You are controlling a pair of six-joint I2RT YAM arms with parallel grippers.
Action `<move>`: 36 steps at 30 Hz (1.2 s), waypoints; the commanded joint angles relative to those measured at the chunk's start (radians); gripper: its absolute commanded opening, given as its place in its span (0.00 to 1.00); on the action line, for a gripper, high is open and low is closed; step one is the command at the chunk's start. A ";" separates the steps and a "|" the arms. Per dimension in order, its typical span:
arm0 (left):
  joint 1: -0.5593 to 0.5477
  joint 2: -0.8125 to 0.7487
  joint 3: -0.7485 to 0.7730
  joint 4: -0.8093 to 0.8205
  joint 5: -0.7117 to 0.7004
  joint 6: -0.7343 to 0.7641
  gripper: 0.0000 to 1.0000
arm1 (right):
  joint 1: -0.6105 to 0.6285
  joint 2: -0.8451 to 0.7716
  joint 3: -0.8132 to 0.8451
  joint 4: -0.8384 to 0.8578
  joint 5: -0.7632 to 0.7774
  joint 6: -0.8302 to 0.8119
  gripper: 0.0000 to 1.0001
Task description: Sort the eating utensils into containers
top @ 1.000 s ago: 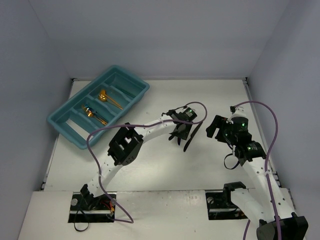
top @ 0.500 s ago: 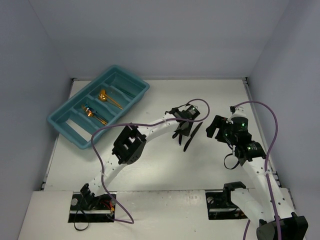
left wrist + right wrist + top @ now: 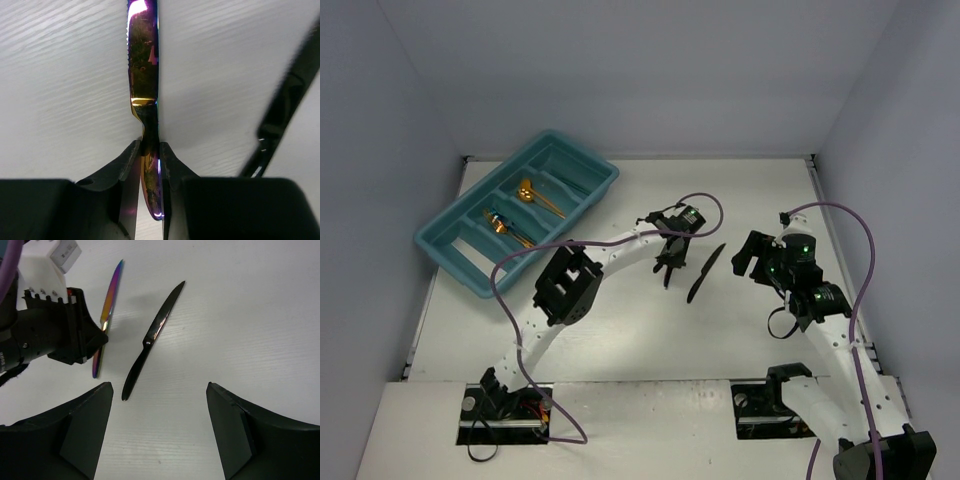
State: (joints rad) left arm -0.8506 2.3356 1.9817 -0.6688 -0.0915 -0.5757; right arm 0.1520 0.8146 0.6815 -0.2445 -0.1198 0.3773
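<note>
The purple knife [image 3: 142, 75] is a slim, mirror-bright piece whose sheen runs from violet through gold to blue, with a finely serrated blade and a narrow, rounded handle. It lies at mid-table, pointing away from the left gripper [image 3: 149, 150], whose jaws are clenched on it where blade meets handle. The right wrist view shows the same knife [image 3: 110, 300] lying flat in that grip; whether it is clear of the table [image 3: 260, 315] I cannot tell. Just to its right, apart from it and roughly parallel, the black knife [image 3: 152, 337] lies flat on the table, glossy and serrated too. The right gripper [image 3: 159, 390] hangs right of both knives, jaws released and holding nothing. The teal tray [image 3: 435, 250] sits at the far left, well apart from the knives, with a gold spoon [image 3: 527, 190] in one long compartment and another gold utensil [image 3: 498, 222] in the next one nearer. A second ago the left gripper stood a little further right, partly covering the black knife, with its jaws wider; since then it has shifted left and closed, leaving the black knife fully in view from above. The right gripper, the black knife and the tray have not moved.
</note>
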 commanded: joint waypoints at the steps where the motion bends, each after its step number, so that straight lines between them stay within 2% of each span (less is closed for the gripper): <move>1: 0.070 -0.217 -0.077 -0.027 -0.056 0.038 0.00 | 0.007 0.001 0.002 0.039 0.004 0.011 0.73; 6: 0.143 -0.384 -0.144 0.017 -0.014 0.049 0.00 | 0.006 0.006 0.003 0.039 0.008 0.009 0.73; 15: 0.269 -0.497 -0.219 0.132 0.042 0.025 0.00 | 0.008 0.011 0.003 0.039 0.008 0.010 0.73; 20: 0.400 -0.525 -0.204 0.229 0.028 -0.101 0.00 | 0.009 0.016 0.004 0.039 0.006 0.009 0.73; 25: 0.559 -0.476 -0.192 0.359 0.034 -0.272 0.00 | 0.008 0.025 0.004 0.037 0.009 0.009 0.73; 27: 0.604 -0.418 -0.145 0.361 0.030 -0.315 0.00 | 0.008 0.030 0.004 0.037 0.008 0.009 0.73; 36: 0.676 -0.107 0.142 0.309 0.091 -0.368 0.00 | 0.009 0.065 0.006 0.037 0.003 0.005 0.73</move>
State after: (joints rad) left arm -0.1595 2.1812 2.0053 -0.3846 -0.0359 -0.8914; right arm 0.1524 0.8560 0.6815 -0.2443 -0.1196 0.3809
